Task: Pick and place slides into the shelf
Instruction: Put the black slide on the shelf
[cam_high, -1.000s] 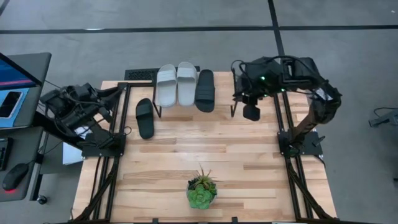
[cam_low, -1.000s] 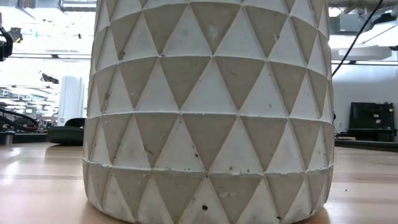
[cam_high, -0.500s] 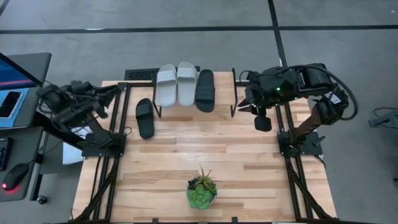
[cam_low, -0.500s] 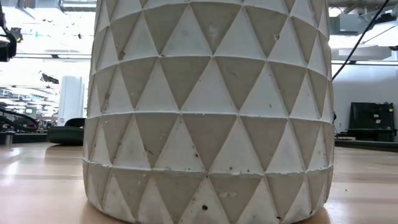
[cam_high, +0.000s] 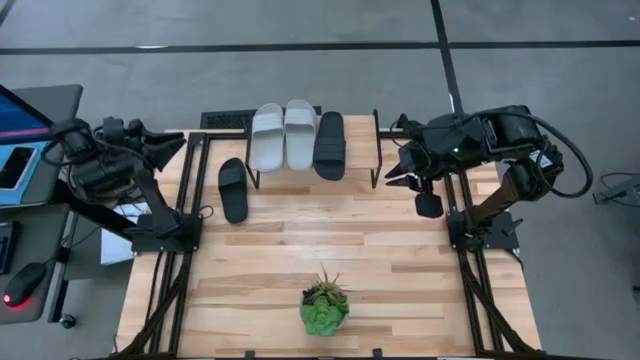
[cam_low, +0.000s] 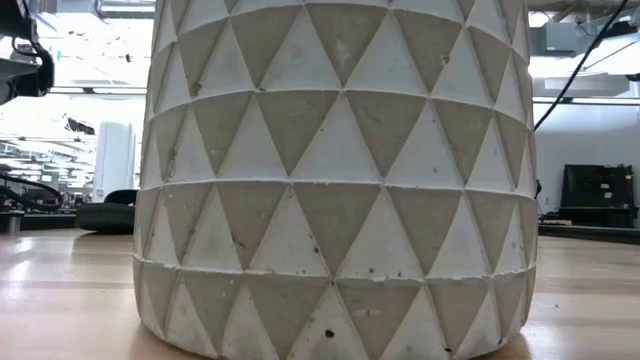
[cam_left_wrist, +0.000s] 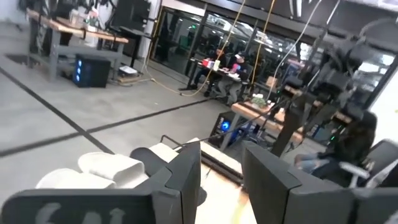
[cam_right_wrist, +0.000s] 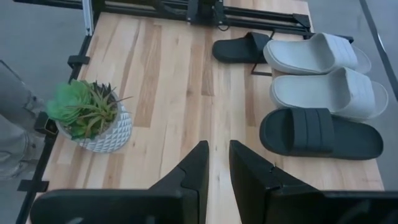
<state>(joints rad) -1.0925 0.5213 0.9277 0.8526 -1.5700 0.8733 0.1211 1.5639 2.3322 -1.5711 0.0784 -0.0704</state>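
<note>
The shelf (cam_high: 361, 142) stands at the table's far middle. Two light grey slides (cam_high: 283, 136) and one black slide (cam_high: 330, 145) lie side by side on its plank, soles down; in the right wrist view they are the grey pair (cam_right_wrist: 326, 71) and the black one (cam_right_wrist: 320, 132). A second black slide (cam_high: 232, 190) lies flat on the table just left of the shelf. My right gripper (cam_high: 394, 178) hovers right of the shelf, pointing left, its fingers a narrow gap apart (cam_right_wrist: 216, 155). My left gripper (cam_high: 162, 147) is at the far left corner, open (cam_left_wrist: 222, 162), and holds nothing.
A small green plant in a white patterned pot (cam_high: 324, 308) stands near the table's near edge and fills the low view (cam_low: 340, 170). Black frame rails run along both sides of the table. Bare wood lies between the shelf and the plant (cam_right_wrist: 180, 93).
My right gripper has drawn back from the shelf's right end toward the table's right and near side. My left arm has risen a little at the far left corner. The slides have stayed in place.
</note>
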